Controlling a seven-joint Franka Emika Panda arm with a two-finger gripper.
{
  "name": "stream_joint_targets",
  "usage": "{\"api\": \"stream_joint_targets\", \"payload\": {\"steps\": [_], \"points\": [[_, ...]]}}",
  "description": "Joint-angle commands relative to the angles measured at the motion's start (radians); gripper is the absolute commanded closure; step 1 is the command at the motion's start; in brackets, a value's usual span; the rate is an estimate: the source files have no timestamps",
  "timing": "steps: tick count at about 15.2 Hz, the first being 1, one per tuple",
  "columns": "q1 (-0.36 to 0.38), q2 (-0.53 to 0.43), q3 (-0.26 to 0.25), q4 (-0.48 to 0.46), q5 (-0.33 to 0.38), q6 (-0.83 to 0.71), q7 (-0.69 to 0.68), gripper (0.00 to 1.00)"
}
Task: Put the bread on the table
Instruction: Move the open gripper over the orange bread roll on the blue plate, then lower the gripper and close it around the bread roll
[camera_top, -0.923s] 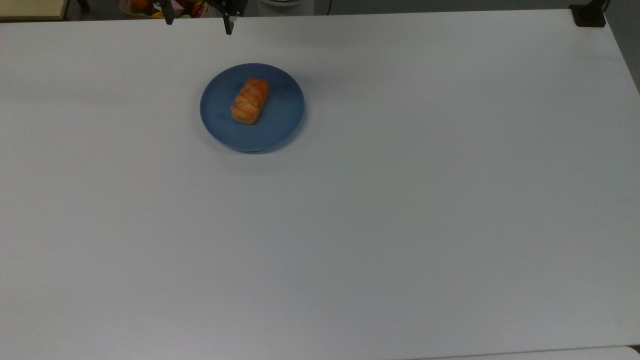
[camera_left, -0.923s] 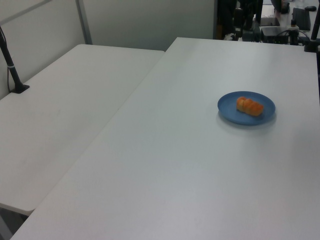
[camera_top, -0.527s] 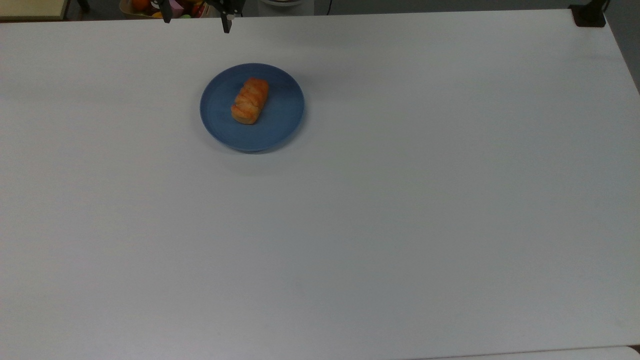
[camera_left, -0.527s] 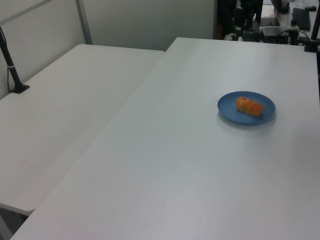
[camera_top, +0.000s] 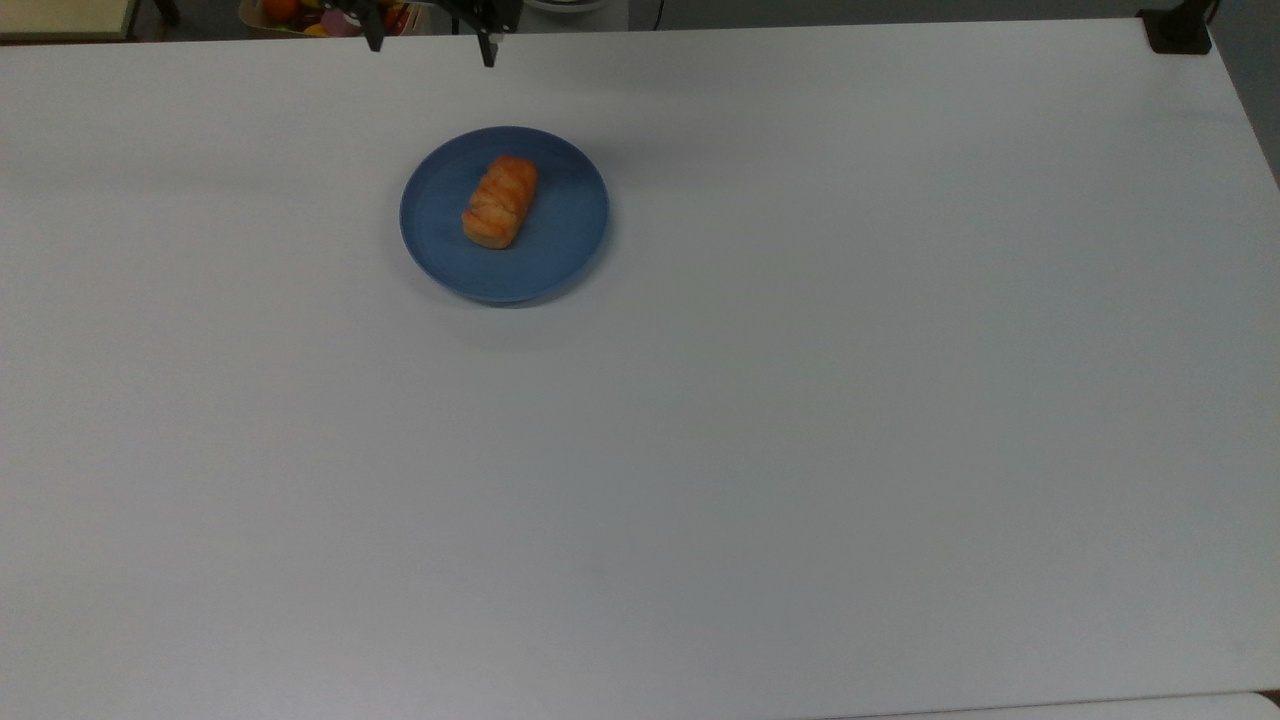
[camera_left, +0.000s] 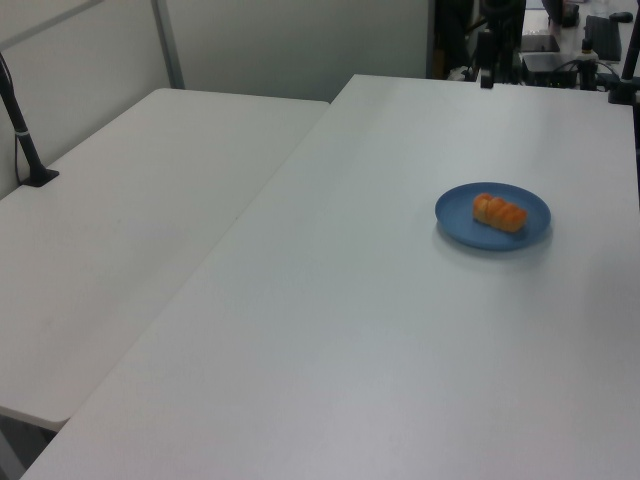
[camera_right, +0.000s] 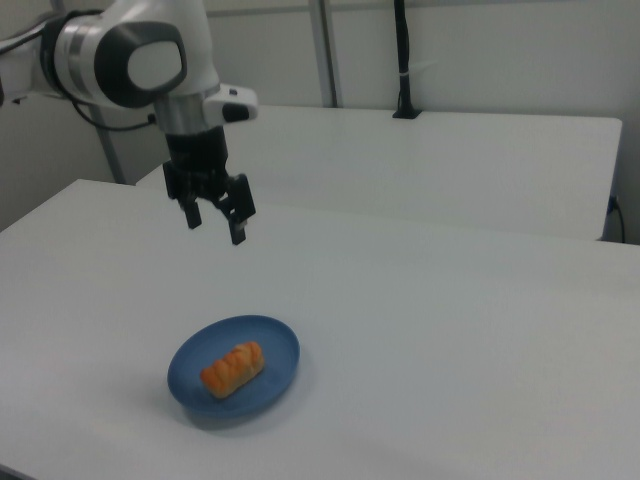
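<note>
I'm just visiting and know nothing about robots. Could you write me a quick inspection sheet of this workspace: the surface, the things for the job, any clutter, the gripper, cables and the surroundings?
Surface: the white table is smooth and plain.
Job's things: the bread lies on the blue plate, not yet on the table.
Clutter: nothing seen on the table.
Gripper: the gripper hangs open above the table, beyond the plate and apart from the bread, holding nothing.
Cables: a cable runs along a black post on the second table.
Surroundings: the second white table stands alongside; a black clamp sits at the table's corner in the top view's upper right; colourful items lie past the far edge.
</note>
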Motion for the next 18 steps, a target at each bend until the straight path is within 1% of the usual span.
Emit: {"api": "stream_joint_targets", "payload": {"steps": [1,3,4,5,7,9,13,16,18], "points": [[0.004,-0.043,0.042,-0.162,0.018,0.034,-0.019,0.0],[0.004,-0.043,0.059,-0.23,0.017,0.095,-0.008,0.0],[0.004,-0.043,0.08,-0.288,0.015,0.153,-0.006,0.0],[0.004,-0.043,0.085,-0.348,0.012,0.223,-0.006,0.0],[0.006,-0.038,0.091,-0.405,0.012,0.305,0.003,0.0],[0.006,-0.029,0.109,-0.427,0.009,0.344,0.032,0.0],[0.006,0.003,0.113,-0.424,0.006,0.359,0.044,0.0],[0.027,0.03,0.113,-0.427,-0.002,0.385,0.066,0.0],[0.02,0.046,0.113,-0.427,-0.014,0.408,0.067,0.03]]}}
